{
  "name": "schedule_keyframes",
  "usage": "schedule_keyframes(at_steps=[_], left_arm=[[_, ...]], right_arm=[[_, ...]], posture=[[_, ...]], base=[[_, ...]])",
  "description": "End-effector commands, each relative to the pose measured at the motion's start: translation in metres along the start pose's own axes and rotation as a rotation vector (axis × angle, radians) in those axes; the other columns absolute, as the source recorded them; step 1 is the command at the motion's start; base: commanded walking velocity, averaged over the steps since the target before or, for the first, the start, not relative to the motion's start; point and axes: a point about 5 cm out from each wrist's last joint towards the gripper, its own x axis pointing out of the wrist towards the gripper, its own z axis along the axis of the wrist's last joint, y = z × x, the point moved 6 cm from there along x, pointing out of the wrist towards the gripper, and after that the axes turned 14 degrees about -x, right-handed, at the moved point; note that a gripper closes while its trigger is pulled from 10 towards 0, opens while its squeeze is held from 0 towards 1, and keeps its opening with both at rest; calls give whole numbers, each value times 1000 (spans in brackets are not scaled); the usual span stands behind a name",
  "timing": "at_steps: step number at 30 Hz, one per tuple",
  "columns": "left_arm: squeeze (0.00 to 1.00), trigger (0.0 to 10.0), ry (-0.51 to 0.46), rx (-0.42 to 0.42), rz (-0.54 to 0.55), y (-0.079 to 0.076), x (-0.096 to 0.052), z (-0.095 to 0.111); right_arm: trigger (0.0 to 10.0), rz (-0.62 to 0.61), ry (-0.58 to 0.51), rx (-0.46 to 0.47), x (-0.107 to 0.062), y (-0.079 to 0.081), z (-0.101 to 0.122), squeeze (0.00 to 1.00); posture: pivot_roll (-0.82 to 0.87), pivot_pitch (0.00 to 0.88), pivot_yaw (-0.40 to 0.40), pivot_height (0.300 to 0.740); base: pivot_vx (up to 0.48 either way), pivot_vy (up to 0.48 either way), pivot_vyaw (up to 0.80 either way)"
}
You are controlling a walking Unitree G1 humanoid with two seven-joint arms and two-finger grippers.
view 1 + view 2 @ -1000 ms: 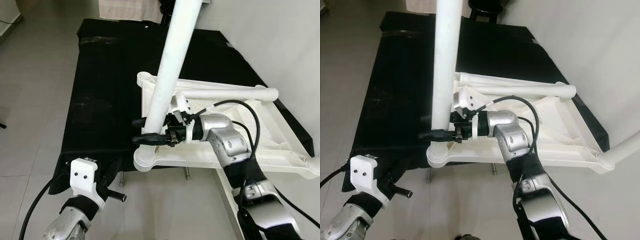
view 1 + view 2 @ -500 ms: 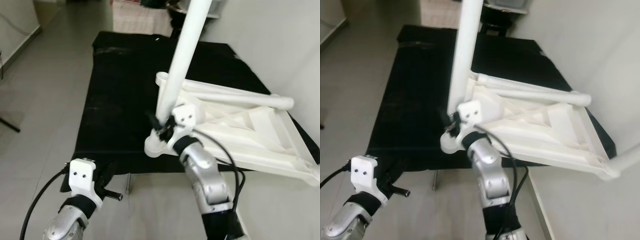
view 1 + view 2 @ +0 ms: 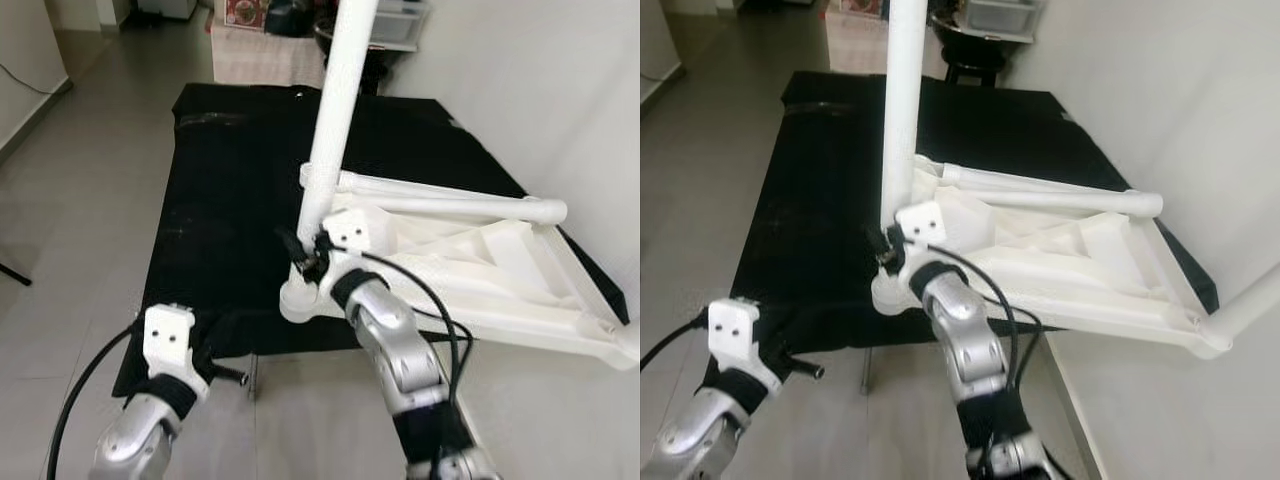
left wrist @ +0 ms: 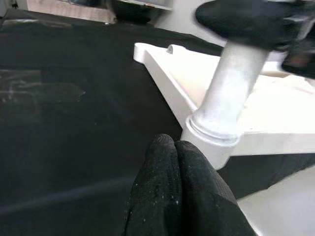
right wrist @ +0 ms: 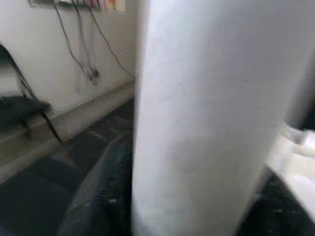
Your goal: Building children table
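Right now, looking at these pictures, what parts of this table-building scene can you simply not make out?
- The white leg: its top runs off the upper edge in both eye views.
- The socket joint: whether the leg is fully seated is not visible; the collar hides it.
- The right gripper: its far finger is hidden behind the leg; the right wrist view is blurred.
- The tabletop: its far corner is cut off by the right edge in the left eye view.

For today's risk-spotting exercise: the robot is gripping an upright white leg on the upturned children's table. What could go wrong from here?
1. The right gripper holds the long white leg near its base, so the leg may lever sideways in its corner socket.
2. That corner sits at the black cloth's edge, so the tabletop might slide off.
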Motion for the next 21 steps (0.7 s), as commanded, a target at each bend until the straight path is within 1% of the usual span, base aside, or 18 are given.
schedule_keyframes(at_steps=[1,2,3,4,5,7,9,10,11,12,13,14,15,16,17,18,19,21], left_arm=[[0,10000,9,-1,11,1,-1,-4],[0,10000,10,-2,10,0,-1,-4],[0,10000,10,-2,10,0,-1,-4],[0,10000,10,-2,10,0,-1,-4],[0,10000,10,-2,10,0,-1,-4],[0,10000,6,-3,14,-1,-2,-4],[0,10000,6,-3,14,-1,-2,-4],[0,10000,3,-3,15,-1,-2,-3],[0,10000,0,-4,15,-2,-3,-3],[0,10000,-1,-5,14,-3,-3,-2],[0,10000,-1,-5,14,-3,-3,-2],[0,10000,-2,-5,13,-4,-4,-2],[0,10000,-1,-7,11,-5,-4,-2],[0,10000,0,-8,8,-6,-4,-2],[0,10000,0,-8,8,-6,-4,-2],[0,10000,1,-10,6,-7,-5,-2],[0,10000,1,-10,6,-7,-5,-2],[0,10000,0,-11,6,-9,-7,-2]], right_arm=[[10000,-114,36,-32,8,-32,-10,1000],[10000,-134,18,-22,14,-43,-4,1000],[10000,-134,18,-22,14,-43,-4,1000],[10000,-135,-2,-9,18,-49,2,1000],[10000,-135,-2,-9,18,-49,2,1000],[10000,-98,-42,1,21,-54,11,1000],[10000,-98,-42,1,21,-54,11,1000],[10000,-36,-57,7,21,-51,14,1000],[10000,68,-64,26,20,-44,15,843],[10000,180,-74,22,18,-37,16,0],[10000,180,-74,22,18,-37,16,0],[10000,252,-80,17,16,-33,16,0],[10000,413,-92,-2,10,-22,15,0],[10000,539,-94,-12,3,-13,14,0],[10000,539,-94,-12,3,-13,14,0],[10000,742,-118,-103,-11,-3,9,0],[10000,742,-118,-103,-11,-3,9,0],[10000,784,-113,-81,-10,-6,10,0]], posture=[[-144,71,-153,740],[-134,74,-157,740],[-134,74,-157,740],[-132,75,-157,740],[-132,75,-157,740],[-132,80,-162,740],[-132,80,-162,740],[-135,87,-167,740],[-134,91,-168,740],[-134,93,-168,740],[-134,93,-168,740],[-135,96,-169,740],[-132,99,-170,740],[-132,102,-172,740],[-132,102,-172,740],[-123,109,-176,740],[-123,109,-176,740],[-117,114,-179,740]], base=[[0,0,0],[0,0,0],[0,0,0],[0,0,0],[0,0,0],[0,0,0],[0,0,0],[0,0,0],[0,0,0],[0,0,0],[0,0,0],[0,0,0],[0,0,0],[0,0,0],[0,0,0],[0,0,0],[0,0,0],[0,0,0]])
